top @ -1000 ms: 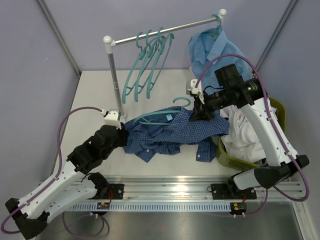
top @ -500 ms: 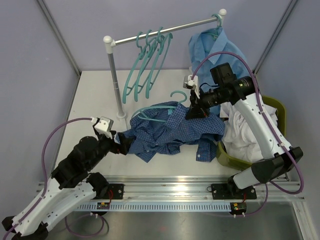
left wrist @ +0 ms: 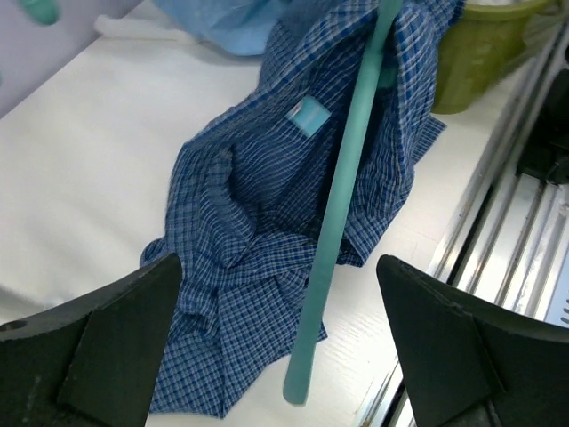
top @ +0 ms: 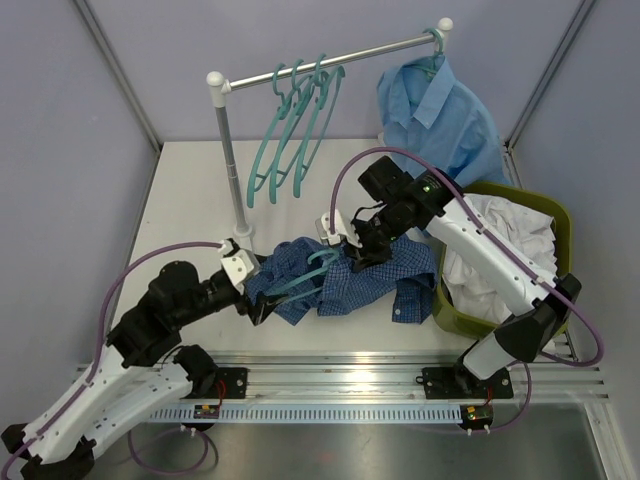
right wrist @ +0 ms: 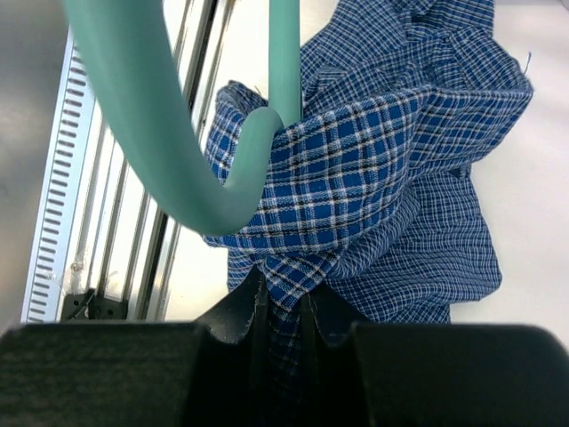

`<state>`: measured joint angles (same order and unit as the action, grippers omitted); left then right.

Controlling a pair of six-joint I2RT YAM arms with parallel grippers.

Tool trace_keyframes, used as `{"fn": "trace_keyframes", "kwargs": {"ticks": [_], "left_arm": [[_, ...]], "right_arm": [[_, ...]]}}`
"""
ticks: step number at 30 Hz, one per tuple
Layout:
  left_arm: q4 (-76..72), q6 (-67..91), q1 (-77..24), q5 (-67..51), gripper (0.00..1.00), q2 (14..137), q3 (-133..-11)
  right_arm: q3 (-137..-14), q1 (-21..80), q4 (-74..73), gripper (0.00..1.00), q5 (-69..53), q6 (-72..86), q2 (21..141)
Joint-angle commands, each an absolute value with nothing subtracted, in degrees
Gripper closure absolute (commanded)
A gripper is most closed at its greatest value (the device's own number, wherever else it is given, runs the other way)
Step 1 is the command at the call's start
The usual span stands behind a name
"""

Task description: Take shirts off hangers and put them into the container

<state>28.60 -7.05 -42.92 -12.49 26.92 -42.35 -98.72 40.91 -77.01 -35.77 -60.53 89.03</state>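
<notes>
Now sprung wide and empty at the left gripper [top: 262,303], after a tight pinch a second ago. Clamped shut at the right gripper [top: 352,250] on the dark blue check shirt [top: 400,272], out in the middle of the table, just beside the basket [top: 452,312]. Still threaded with its teal hanger [left wrist: 342,222], so probably reaching for that next.

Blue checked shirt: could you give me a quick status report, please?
Left gripper open, empty. Right gripper shut on blue checked shirt, on table. Teal hanger across it, not yet free.

5 hangers [left wrist: 340,222], 3 shirts [top: 380,275] visible, 1 basket [top: 452,312]
</notes>
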Motion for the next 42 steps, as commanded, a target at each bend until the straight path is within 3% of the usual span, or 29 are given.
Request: {"fn": "trace_keyframes", "kwargs": {"ticks": [1, 4, 11, 13, 14, 15, 18, 22, 23, 25, 26, 31, 34, 38, 42], "left_arm": [[21.5, -13.7, -42.8, -23.6, 0.07, 30.2, -41.5], [21.0, -12.7, -42.8, -26.6, 0.19, 33.3, -41.0], [17.5, -10.0, -42.8, -29.9, 0.34, 35.4, -38.6], [16.7, -9.8, -42.8, -30.6, 0.44, 35.9, -38.5], [16.6, -9.8, -42.8, -30.8, 0.52, 36.8, -38.4], [16.1, -9.4, -42.8, -30.7, 0.72, 37.3, -38.4], [15.2, -7.8, -42.8, -30.7, 1.00, 38.6, -38.7], [14.9, -3.4, -42.8, -29.7, 1.00, 38.8, -39.0], [14.7, -2.4, -42.8, -29.2, 1.00, 38.6, -38.5], [14.1, 1.8, -42.8, -27.6, 1.00, 38.0, -37.7], [13.9, 3.1, -42.8, -27.2, 1.00, 37.8, -37.0], [9.3, 13.3, -42.8, -24.3, 1.00, 35.9, -32.5], [6.2, 20.5, -42.8, -21.8, 1.00, 35.8, -31.8], [0.0, 30.7, -42.8, -18.8, 1.00, 37.0, -31.5], [-8.2, 42.1, -43.3, -16.7, 1.00, 39.4, -30.3]], "right_arm": [[-102.0, 42.5, -83.8, 1.00, -33.7, -65.0, 90.5], [-104.4, 42.9, -84.8, 1.00, -34.3, -65.2, 91.2], [-105.7, 43.2, -86.0, 1.00, -36.9, -65.7, 91.4], [-105.8, 43.2, -86.2, 1.00, -37.1, -65.7, 91.6], [-106.1, 43.2, -86.3, 1.00, -37.2, -65.7, 91.5], [-106.2, 43.2, -86.5, 1.00, -37.4, -65.7, 91.7], [-106.3, 43.2, -86.1, 0.97, -37.4, -65.3, 91.7], [-106.2, 43.2, -81.9, 0.67, -33.1, -56.9, 92.3], [-106.4, 42.8, -80.8, 0.48, -31.6, -55.3, 92.3], [-106.8, 40.7, -79.3, 0.33, -31.4, -50.9, 91.4], [-107.2, 39.4, -77.3, 0.01, -32.5, -49.3, 90.8], [-106.9, 30.3, -69.7, 0.01, -35.2, -36.3, 84.2], [-99.4, 29.0, -64.4, 0.01, -37.9, -31.3, 79.2], [-88.5, 22.7, -57.5, 0.01, -59.5, -20.4, 75.0], [-82.7, 22.6, -52.2, 0.04, -52.0, -15.7, 71.9]]}}
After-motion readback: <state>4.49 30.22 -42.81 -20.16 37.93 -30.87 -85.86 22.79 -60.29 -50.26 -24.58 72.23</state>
